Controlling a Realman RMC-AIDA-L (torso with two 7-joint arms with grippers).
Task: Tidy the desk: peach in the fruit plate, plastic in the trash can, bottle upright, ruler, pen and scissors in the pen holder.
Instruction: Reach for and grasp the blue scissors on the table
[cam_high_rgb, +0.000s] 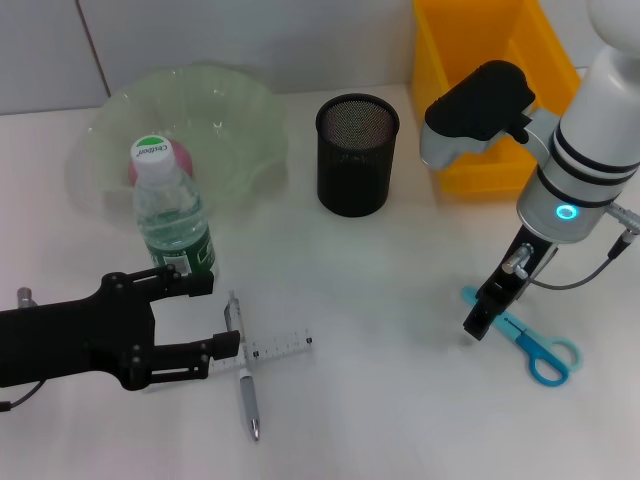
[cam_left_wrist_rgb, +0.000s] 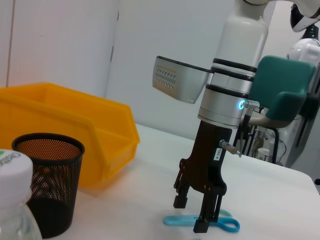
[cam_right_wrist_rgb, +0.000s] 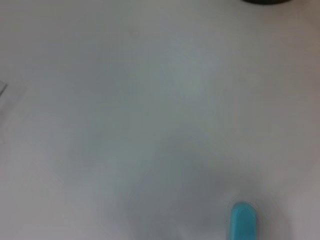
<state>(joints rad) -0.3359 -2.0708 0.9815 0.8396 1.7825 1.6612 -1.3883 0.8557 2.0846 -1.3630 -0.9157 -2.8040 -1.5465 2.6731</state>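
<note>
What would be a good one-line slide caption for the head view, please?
Right gripper poised open over the blue scissors; left gripper beside the upright bottle, ruler and pen.

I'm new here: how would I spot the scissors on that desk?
Start at the big yellow bin at the back of the white table. Come toward the front, below the right gripper, open just above them. The scissors lie flat there, the only bright blue thing, with looped handles.

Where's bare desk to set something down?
Free: the middle, between ruler, pen holder and scissors. Crowded: around the bottle and bowl, where the left pincer sits open; right pincer straddles the scissors.
</note>
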